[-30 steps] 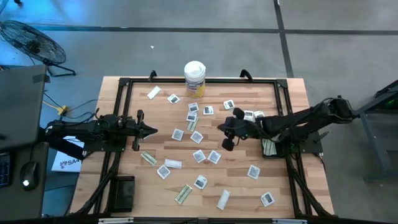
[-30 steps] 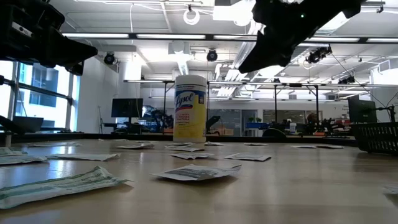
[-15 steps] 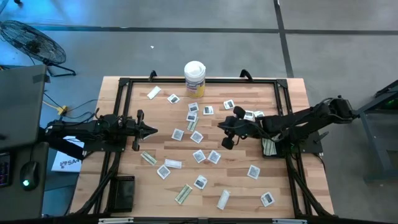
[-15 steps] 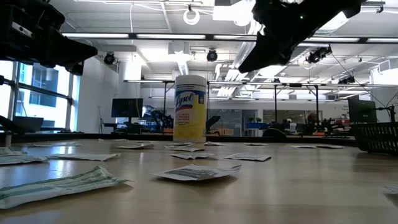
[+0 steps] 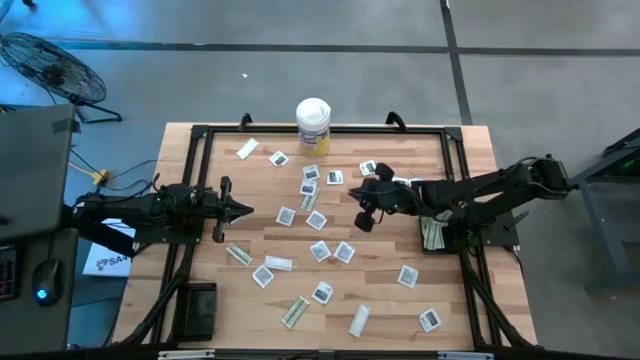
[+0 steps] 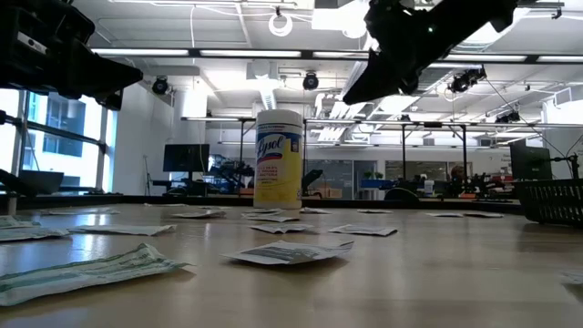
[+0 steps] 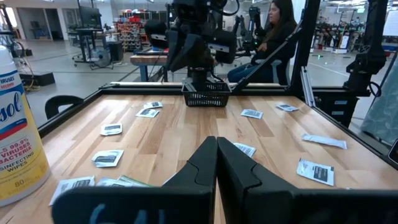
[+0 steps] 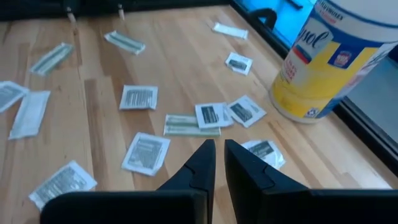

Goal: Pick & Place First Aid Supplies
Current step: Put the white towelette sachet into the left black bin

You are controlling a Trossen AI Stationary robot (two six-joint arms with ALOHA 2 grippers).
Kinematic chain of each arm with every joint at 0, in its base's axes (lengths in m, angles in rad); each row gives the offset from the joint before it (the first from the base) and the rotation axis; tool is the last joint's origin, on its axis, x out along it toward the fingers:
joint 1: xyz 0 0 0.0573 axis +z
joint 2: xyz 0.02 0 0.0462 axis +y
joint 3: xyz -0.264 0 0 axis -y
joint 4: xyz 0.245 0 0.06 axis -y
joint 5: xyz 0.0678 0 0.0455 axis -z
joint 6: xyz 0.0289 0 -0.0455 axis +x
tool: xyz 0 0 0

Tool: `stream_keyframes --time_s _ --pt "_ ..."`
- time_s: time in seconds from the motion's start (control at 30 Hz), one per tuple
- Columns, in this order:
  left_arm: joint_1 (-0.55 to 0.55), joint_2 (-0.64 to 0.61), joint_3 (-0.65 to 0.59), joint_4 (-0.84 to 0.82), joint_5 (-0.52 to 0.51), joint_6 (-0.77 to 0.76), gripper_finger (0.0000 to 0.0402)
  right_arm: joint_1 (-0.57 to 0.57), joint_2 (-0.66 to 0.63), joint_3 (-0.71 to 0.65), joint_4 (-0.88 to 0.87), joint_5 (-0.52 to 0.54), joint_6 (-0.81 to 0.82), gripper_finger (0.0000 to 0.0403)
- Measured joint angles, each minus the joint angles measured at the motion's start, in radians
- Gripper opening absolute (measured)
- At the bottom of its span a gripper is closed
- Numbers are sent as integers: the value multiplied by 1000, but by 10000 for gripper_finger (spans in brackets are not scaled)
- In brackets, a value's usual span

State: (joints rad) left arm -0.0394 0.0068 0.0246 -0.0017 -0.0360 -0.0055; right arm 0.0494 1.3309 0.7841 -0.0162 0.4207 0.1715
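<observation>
Many first aid supplies lie flat and scattered on the wooden table (image 5: 400,300): square white sachets (image 5: 344,252) (image 8: 147,152) and oblong pale-green wrappers (image 5: 295,312) (image 8: 186,124). My right gripper (image 5: 365,222) (image 8: 217,146) hangs high above the table's middle and slants down toward the sachets near the canister. Its fingers stand a narrow gap apart with nothing between them. My left gripper (image 5: 245,211) (image 7: 216,146) waits level at the table's left side, shut and holding nothing.
A tall white canister with a yellow label (image 5: 313,125) stands at the far edge. A black basket (image 5: 433,235) (image 7: 207,94) holding a few wrappers sits at the right edge under my right arm. An empty black basket sits at the near left. A person (image 7: 277,25) sits beyond the table.
My right gripper has edged a little toward the table's far edge, staying high above the sachets. Nothing on the table has moved.
</observation>
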Motion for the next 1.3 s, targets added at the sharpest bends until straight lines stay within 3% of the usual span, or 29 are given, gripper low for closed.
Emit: stream_keyframes --time_s 0.37,0.57,0.7,0.83,1.03,1.2,1.3 --pt "0 0 0 0 0 0 1 -44 -139 0 -87 18 8 28" --pt "0 0 0 0 0 0 1 -92 -134 0 -185 17 11 28" --pt "0 0 0 0 0 0 1 -126 -92 -29 -201 -17 12 39" --pt "0 0 0 0 0 0 1 -166 -20 -47 -200 -65 43 77" --pt "0 0 0 0 0 0 1 -226 153 -47 -115 -30 79 134" --pt "0 0 0 0 0 0 1 -296 284 -47 -15 -54 34 140" --pt "0 0 0 0 0 0 1 -359 321 -47 -5 -75 118 134"
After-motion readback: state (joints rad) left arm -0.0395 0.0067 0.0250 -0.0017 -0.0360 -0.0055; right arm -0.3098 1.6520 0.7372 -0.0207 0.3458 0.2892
